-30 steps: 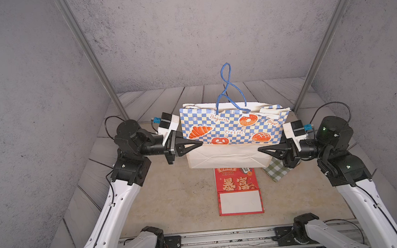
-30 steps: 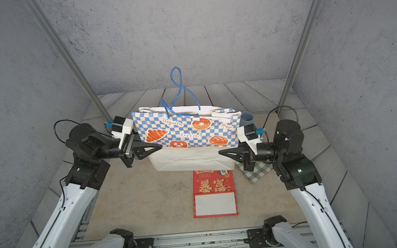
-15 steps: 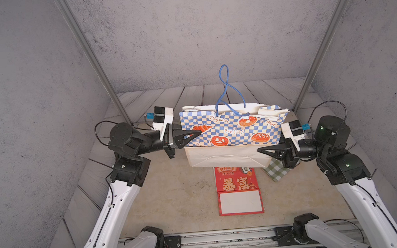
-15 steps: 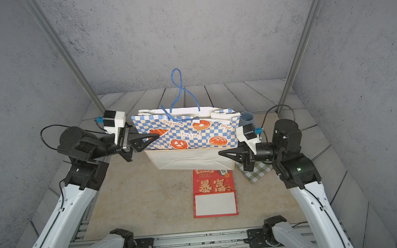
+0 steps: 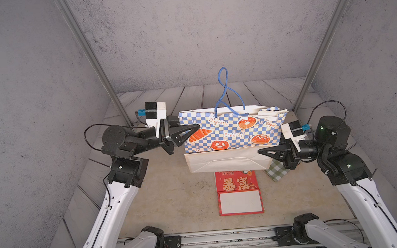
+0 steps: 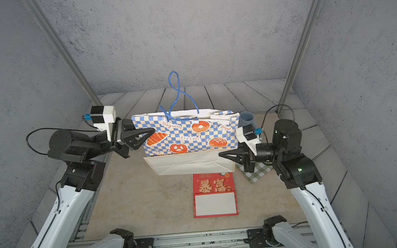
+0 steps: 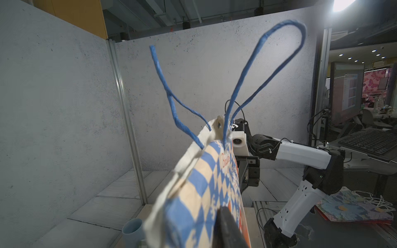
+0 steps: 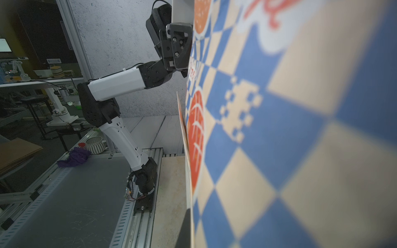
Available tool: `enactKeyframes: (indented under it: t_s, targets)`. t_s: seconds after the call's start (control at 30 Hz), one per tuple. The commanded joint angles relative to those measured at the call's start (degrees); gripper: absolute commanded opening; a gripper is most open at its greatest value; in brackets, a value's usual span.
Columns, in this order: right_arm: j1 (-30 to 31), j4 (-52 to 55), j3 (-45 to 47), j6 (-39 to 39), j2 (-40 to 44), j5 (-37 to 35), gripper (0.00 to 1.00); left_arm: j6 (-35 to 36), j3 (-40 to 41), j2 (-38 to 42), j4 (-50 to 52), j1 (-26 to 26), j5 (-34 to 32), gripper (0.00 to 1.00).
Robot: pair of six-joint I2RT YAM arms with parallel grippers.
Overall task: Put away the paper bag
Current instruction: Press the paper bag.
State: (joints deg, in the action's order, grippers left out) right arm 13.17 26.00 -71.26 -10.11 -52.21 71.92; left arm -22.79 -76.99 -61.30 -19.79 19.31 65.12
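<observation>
Beige stone desk [image 5: 162,200]: the blue-and-cream checked paper bag [image 5: 229,131] is flattened & upright, centre toward the far edge, w/ its white base panel folded toward me. Change: my left claw [image 5: 194,129] has climbed from the base fold to the bag's upper corner, closing on that side edge. My right claw [image 5: 261,151] hasn't budged and is clamped at the lower opposite corner. So I've almost got a diagonal hold, prob. ready to fold it down. The twisted blue paper handles [image 5: 223,88] stick up & need tucking.

Grey cup [image 6: 247,118] half behind paper bag [image 6: 189,137]
</observation>
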Motion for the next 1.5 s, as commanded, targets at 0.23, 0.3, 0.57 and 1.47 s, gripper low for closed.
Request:
enactKeyframes:
  t_s: [0.23, 0.3, 0.57, 1.47]
  targets:
    - [0.0, -1.1, -0.8, 0.2, 1.7, 0.1, 0.0, 5.7, -0.3, 3.8, 11.5, 0.1, -3.5, 1.0]
    - [-0.1, -2.2, -0.8, 0.5, 2.2, -0.8, 0.0, 10.9, -0.1, 5.2, 19.8, -0.2, -3.2, 0.99]
    - [-0.1, -5.9, -2.0, 2.8, 2.4, -2.0, 0.0, 16.5, -1.2, 8.8, 39.4, -0.5, -2.1, 0.99]
    - [-0.1, -7.8, -2.2, 6.0, 0.0, 3.0, 0.0, -3.3, 4.6, 0.9, 10.3, -0.1, 11.9, 0.25]
